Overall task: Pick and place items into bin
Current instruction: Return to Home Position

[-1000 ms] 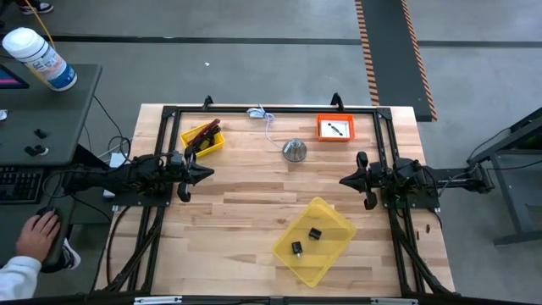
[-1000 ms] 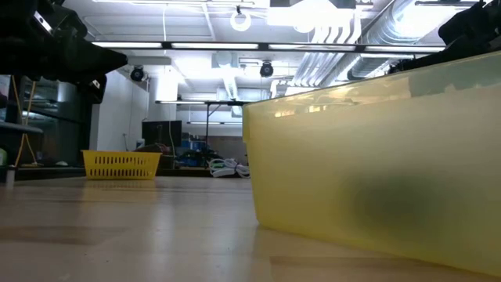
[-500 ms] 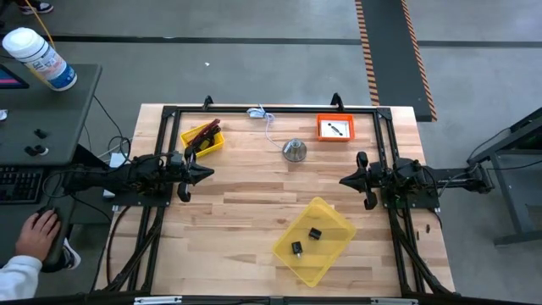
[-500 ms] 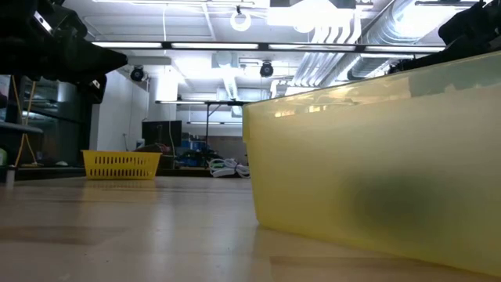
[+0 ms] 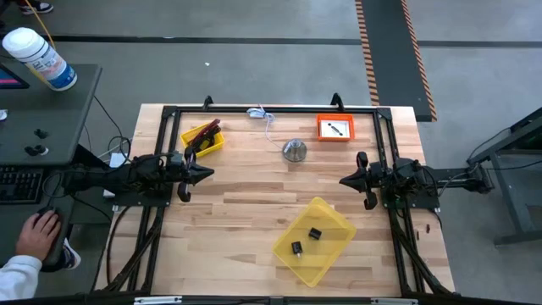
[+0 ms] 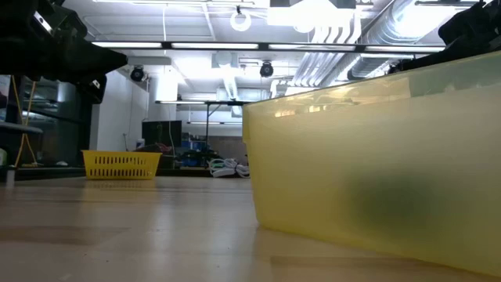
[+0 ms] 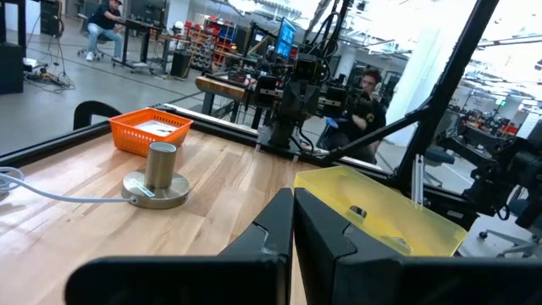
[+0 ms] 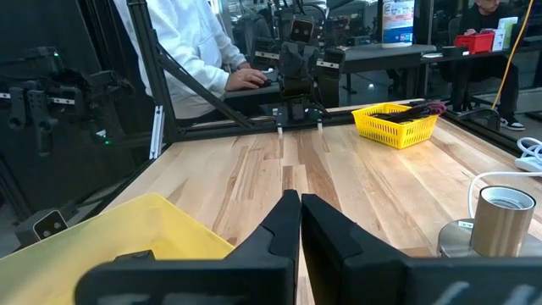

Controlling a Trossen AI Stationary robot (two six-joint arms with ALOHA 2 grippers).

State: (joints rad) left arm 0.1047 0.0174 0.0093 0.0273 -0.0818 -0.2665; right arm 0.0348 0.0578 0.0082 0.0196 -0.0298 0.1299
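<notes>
From overhead nothing has shifted over the last second: the left gripper (image 5: 207, 174) and the right gripper (image 5: 344, 180) hang exactly where they were, each drawn back to its own side of the table (image 5: 246, 203) and facing the other across bare wood. With no loose item left on the boards, I judge the sorting finished and the arms parked. The two black cubes (image 5: 306, 241) sit in the big yellow bin (image 5: 334, 219), which lies skewed near the front, its long axis running from front-left to back-right. The white card (image 5: 336, 129) lies in the orange bin (image 5: 322, 128) at the back, its dark mark slanting across it. The maroon stick (image 5: 209, 129) rests in the small yellow basket (image 5: 212, 144) just behind the left gripper, beside what looks like the black cable (image 5: 196, 145); the stick lies diagonally, its far end poking over the rim. The silver dome (image 5: 294, 150) and white-blue cord (image 5: 262, 113) stay out of it. From table height, only the big bin's wall and the distant basket show. Past the left wrist, its fingers (image 7: 275, 229) are pressed together, holding nothing. Past the right wrist, those fingers (image 8: 326, 229) are likewise closed and empty, with the stick's tip reaching beyond the basket's edge.
</notes>
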